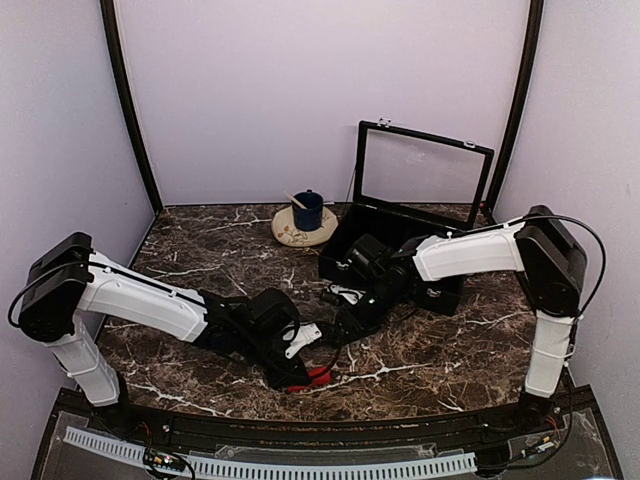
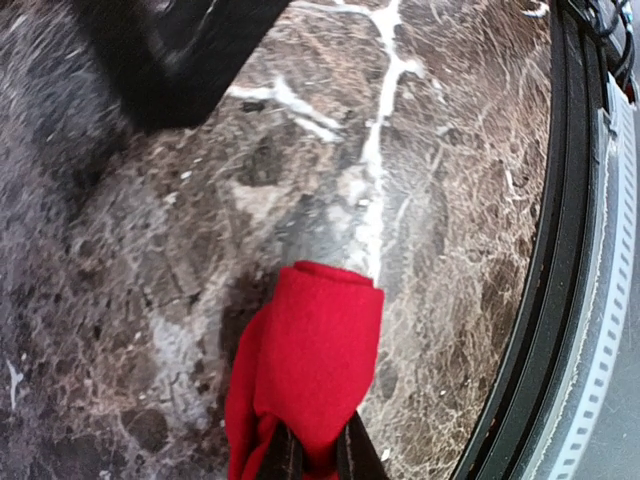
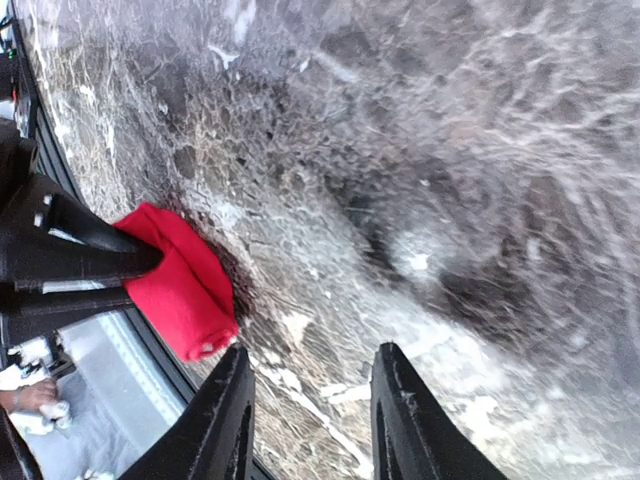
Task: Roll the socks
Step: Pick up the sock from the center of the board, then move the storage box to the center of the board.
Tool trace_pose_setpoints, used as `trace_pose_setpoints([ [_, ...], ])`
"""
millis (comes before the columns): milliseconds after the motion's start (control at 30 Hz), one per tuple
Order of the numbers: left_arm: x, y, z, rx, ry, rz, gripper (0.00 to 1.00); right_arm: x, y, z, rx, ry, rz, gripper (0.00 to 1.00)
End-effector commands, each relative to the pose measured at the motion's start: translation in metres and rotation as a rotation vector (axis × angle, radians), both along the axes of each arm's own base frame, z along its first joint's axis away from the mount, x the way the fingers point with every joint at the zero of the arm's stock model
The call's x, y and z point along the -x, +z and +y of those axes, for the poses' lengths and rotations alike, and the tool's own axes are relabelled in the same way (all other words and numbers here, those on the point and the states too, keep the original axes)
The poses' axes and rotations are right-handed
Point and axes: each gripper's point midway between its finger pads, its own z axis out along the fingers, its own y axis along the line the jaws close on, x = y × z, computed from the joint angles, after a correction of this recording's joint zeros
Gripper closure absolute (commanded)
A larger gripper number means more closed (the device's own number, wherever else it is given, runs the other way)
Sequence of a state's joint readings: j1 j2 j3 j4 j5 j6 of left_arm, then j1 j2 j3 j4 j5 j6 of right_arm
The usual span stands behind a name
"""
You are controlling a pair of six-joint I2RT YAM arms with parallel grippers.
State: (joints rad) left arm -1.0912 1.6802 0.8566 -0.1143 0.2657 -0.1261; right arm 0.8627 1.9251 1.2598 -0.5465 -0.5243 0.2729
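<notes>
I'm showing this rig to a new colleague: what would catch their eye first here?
The bright red sock, pinched in the left tool near the front edge of the dark marble table, stands out most. The right tool hangs open beside it, and a black case with its lid up sits at the back right.

We see a folded red sock low in the centre of the frame, its bottom end pinched by the left hand, lying on the brown marbled surface; a black rim runs down the right
</notes>
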Motion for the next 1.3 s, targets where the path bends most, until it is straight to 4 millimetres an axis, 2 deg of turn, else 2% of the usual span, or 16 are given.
trace_pose_setpoints([
  [0,-0.006,0.012,0.010,-0.003,0.074,0.054,1.00,-0.019,0.018,0.000,-0.033,-0.062,-0.129,0.63],
  [233,-0.039,0.041,0.003,0.071,0.172,0.024,1.00,-0.030,0.044,-0.005,-0.079,-0.113,-0.239,0.64],
  [333,-0.057,0.057,0.000,0.095,0.216,0.000,1.00,-0.032,0.048,-0.015,-0.070,-0.143,-0.285,0.64],
  [533,-0.097,0.090,-0.007,0.134,0.298,-0.034,1.00,-0.046,0.078,-0.030,-0.084,-0.244,-0.406,0.64],
  [800,-0.172,0.133,-0.005,0.167,0.448,-0.133,1.00,-0.073,0.119,-0.074,-0.039,-0.477,-0.615,0.64],
  [933,-0.214,0.150,-0.013,0.156,0.482,-0.209,1.00,-0.085,0.131,-0.102,0.015,-0.605,-0.707,0.64],
  [1033,-0.242,0.154,-0.023,0.138,0.501,-0.247,1.00,-0.096,0.133,-0.123,0.073,-0.704,-0.755,0.64],
  [1067,-0.250,0.147,-0.026,0.118,0.506,-0.254,1.00,-0.100,0.133,-0.130,0.092,-0.740,-0.768,0.64],
  [1133,-0.266,0.147,-0.033,0.112,0.512,-0.280,1.00,-0.105,0.134,-0.142,0.124,-0.797,-0.793,0.64],
  [1167,-0.275,0.153,-0.037,0.117,0.517,-0.304,1.00,-0.109,0.135,-0.149,0.141,-0.832,-0.811,0.64],
  [1267,-0.295,0.151,-0.038,0.097,0.556,-0.339,1.00,-0.115,0.137,-0.165,0.170,-0.897,-0.843,0.65],
])
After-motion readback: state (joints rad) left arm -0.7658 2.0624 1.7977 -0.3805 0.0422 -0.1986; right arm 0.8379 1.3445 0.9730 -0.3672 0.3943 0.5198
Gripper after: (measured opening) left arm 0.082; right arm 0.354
